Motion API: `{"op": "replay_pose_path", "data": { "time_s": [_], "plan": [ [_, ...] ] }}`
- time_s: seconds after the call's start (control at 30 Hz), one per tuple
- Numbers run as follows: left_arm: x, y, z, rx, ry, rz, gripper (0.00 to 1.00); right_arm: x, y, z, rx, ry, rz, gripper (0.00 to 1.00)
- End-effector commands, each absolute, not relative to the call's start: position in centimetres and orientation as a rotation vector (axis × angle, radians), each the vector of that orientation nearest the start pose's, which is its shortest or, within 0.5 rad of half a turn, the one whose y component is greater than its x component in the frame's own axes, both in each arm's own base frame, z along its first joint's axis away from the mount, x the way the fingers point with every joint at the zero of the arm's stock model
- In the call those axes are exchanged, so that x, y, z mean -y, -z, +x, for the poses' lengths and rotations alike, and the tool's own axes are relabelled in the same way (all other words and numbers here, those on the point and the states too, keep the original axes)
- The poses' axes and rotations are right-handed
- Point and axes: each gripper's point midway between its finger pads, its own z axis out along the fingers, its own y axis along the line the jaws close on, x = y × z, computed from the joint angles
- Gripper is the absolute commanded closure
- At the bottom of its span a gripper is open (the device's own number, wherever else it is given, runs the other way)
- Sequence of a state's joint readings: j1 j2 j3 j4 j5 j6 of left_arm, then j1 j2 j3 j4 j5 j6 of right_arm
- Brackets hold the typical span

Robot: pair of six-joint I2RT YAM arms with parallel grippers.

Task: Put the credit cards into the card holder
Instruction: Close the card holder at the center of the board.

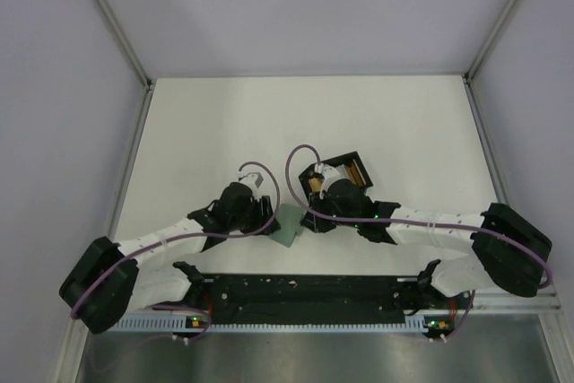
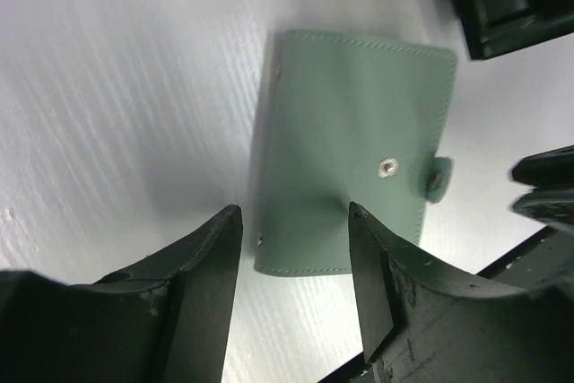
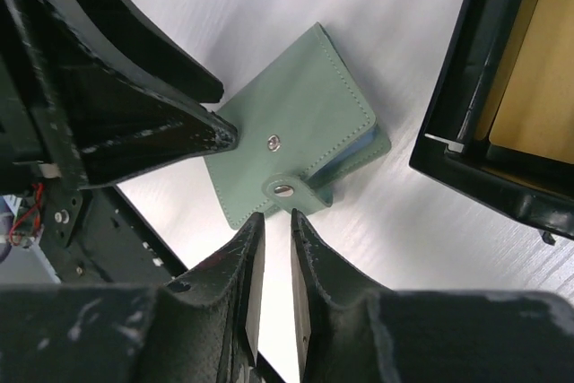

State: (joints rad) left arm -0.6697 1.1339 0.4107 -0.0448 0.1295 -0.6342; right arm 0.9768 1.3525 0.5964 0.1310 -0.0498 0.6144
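Folded shut, the sage-green, stitched-edge card holder (image 3: 296,123) lies flat on the matte white counter (image 1: 269,123). A small tab juts from its edge near a metal stud, and pale blue lining shows at one side. The left hand (image 2: 294,257) hangs spread above one end, its black fingers empty. The right hand (image 3: 274,230) points at the tab, fingers a thin slit apart, pinching nothing. Flat yellow-orange cards (image 3: 529,87) sit in a glossy black moulded box (image 3: 462,87) just beside.

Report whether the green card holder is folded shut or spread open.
Folded shut, unsnapped: the card holder lies flat, green cover up, its strap tab beside the bare cover snap, not on it.
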Motion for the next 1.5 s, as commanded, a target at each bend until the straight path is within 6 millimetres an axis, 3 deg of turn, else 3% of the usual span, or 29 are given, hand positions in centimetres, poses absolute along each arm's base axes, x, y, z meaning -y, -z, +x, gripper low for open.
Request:
{"op": "replay_pose_path", "data": {
  "time_s": [0.0, 0.3, 0.67, 0.9, 0.97, 1.03, 1.2, 1.47],
  "plan": [
    [21.2, -3.2, 19.2, -2.445, 0.767, 0.123, 0.44, -32.5, -9.6, 17.8, -2.264, -0.967, -0.416, 0.81],
    [21.2, -2.4, 19.1, -2.45, 0.804, 0.004, 0.45, -30.8, -9.3, 17.8, -2.353, -0.898, -0.302, 0.8],
    [21.2, -1.0, 17.8, -2.483, 0.769, -0.075, 0.52, -32.2, -8.4, 17.6, -2.414, -0.942, -0.276, 0.86],
    [21.4, -0.6, 17.4, -2.477, 0.742, -0.147, 0.53, -32.4, -7.5, 18.7, -2.439, -0.904, -0.239, 0.89],
    [21.2, -0.3, 17.3, -2.483, 0.723, -0.157, 0.62, -32.2, -7.4, 19.1, -2.437, -0.883, -0.239, 0.89],
    [21.2, -0.2, 17.2, -2.482, 0.716, -0.163, 0.65, -32.1, -7.7, 19.5, -2.426, -0.875, -0.235, 0.9],
    [21.2, 0.3, 17.1, -2.495, 0.694, -0.156, 0.66, -31.9, -7.8, 20.5, -2.424, -0.857, -0.229, 0.9],
    [21.5, 0.4, 17.1, -2.502, 0.685, -0.133, 0.65, -32.0, -6.1, 20.2, -2.495, -0.821, -0.264, 0.92]
  ]
}}
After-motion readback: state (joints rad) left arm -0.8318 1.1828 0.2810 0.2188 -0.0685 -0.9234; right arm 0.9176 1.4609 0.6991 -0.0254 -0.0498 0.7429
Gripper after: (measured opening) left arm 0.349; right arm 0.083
